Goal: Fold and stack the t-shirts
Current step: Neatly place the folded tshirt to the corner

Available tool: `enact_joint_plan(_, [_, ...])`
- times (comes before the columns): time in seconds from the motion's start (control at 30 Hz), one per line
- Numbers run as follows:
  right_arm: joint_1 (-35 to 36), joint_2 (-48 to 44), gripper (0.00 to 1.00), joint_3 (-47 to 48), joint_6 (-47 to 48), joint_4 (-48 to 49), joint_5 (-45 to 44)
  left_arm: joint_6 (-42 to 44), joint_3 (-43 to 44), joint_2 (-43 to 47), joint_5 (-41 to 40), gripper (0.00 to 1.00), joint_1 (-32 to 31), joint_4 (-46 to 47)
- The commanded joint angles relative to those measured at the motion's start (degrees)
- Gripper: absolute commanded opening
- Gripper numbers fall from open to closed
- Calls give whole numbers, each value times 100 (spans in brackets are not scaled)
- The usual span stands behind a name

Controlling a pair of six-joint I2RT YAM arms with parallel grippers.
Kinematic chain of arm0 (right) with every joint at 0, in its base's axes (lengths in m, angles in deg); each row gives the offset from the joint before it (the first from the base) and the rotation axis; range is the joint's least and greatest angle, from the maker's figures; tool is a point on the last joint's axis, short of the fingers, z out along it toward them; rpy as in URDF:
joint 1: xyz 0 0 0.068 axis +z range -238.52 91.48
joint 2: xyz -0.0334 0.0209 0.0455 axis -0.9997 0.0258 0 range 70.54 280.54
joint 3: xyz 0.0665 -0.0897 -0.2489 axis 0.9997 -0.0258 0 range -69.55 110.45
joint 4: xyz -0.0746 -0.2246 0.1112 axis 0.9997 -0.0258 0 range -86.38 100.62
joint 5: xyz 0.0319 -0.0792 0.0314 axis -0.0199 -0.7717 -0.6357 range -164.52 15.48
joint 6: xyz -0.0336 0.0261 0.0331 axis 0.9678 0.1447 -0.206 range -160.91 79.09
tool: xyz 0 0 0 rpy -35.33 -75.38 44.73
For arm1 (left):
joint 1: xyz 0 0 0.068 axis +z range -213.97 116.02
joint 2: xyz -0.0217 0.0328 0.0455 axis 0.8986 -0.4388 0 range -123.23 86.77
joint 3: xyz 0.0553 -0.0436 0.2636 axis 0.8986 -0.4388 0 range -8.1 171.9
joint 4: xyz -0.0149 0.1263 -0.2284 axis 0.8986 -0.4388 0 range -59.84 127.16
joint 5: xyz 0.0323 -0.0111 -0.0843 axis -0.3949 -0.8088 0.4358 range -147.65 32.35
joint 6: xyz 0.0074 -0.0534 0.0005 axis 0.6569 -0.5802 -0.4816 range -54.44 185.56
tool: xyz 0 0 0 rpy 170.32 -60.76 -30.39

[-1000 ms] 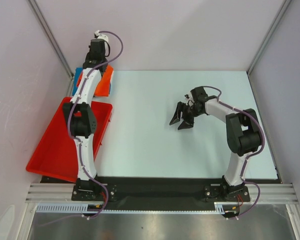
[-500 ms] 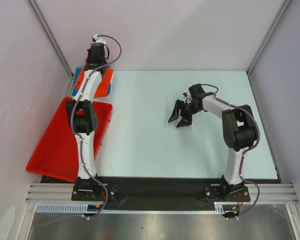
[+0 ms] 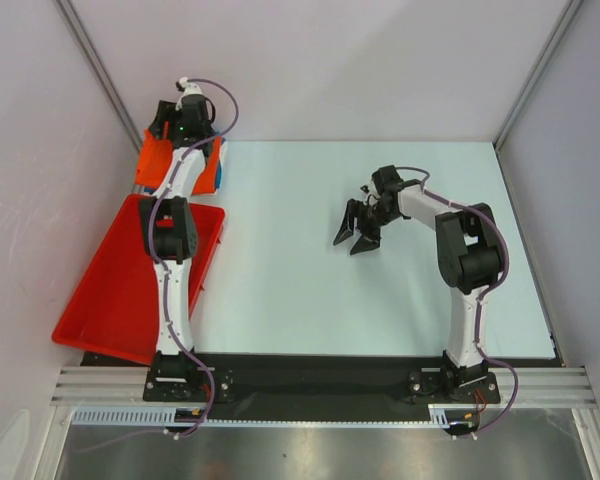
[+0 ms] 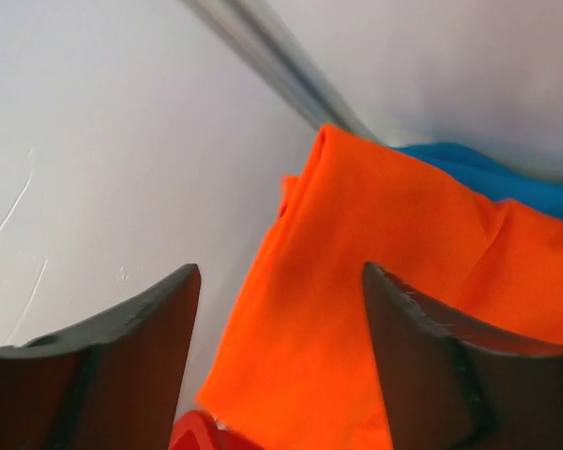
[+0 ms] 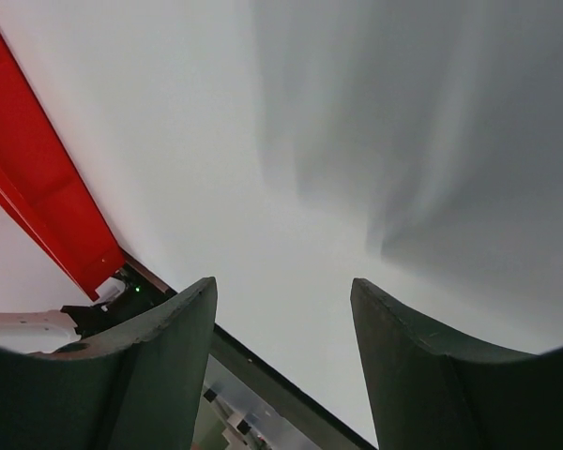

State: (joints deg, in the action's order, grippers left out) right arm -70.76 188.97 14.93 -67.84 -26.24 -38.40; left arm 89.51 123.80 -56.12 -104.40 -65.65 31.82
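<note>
My left end effector hangs past the far end of the red tray, its 2 fingers spread with nothing pinched between them. Under it, just beyond that far end, the orange t-shirt lies folded over the blue t-shirt, of which only a strip shows. My right end effector hangs well to the right of the tray, low over the pale desk, its 2 fingers also spread and empty.
</note>
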Motion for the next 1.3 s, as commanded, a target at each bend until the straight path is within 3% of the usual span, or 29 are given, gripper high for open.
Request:
enact_joint_plan(0.0, [96, 40, 65, 261, 13, -198, 176, 383, 407, 24, -977, 77, 123, 1044])
enact_joint_plan(0.03, [122, 14, 65, 270, 48, -216, 176, 331, 425, 77, -960, 87, 106, 975])
enact_joint_plan(0.27, [175, -496, 65, 95, -22, -199, 88, -634, 364, 1034, -240, 90, -245, -377])
enact_joint_plan(0.4, [184, -935, 66, -90, -136, -58, 71, -1198, -189, 1816, 252, 90, -623, -1037])
enact_joint_plan(0.53, [193, -1680, 66, -537, -224, 82, 1, -2811, -603, 2554, 1297, 96, -1053, -2486])
enact_joint_plan(0.6, [193, -2007, 66, -1020, -355, 275, -52, -3140, -909, 3054, 1729, 96, -1282, -3015])
enact_joint_plan(0.8, [149, -3507, 68, -2328, -558, 426, -579, -4036, -2939, 4871, 2781, 96, -2512, -3210])
enact_joint_plan(0.9, [70, -4464, 69, -2919, -795, 539, -746, -4906, -4519, 5839, 3895, 98, -2821, -2772])
enact_joint_plan(0.93, [0, -4713, 69, -3329, -848, 574, -764, -5291, -5463, 6591, 4196, 100, -2899, -2553])
enact_joint_plan(1.03, [-97, -5855, 76, -4103, -1120, 663, -791, -5890, -7126, 8147, 4410, 100, -3137, -1832])
enact_joint_plan(1.17, [-132, -7095, 100, -5045, -1628, 803, -800, -6586, -8713, 10058, 4874, 100, -3199, -1707])
enact_joint_plan(1.27, [-88, -7895, 100, -5756, -1998, 1083, -712, -7113, -9619, 11330, 5139, 100, -3217, -1891])
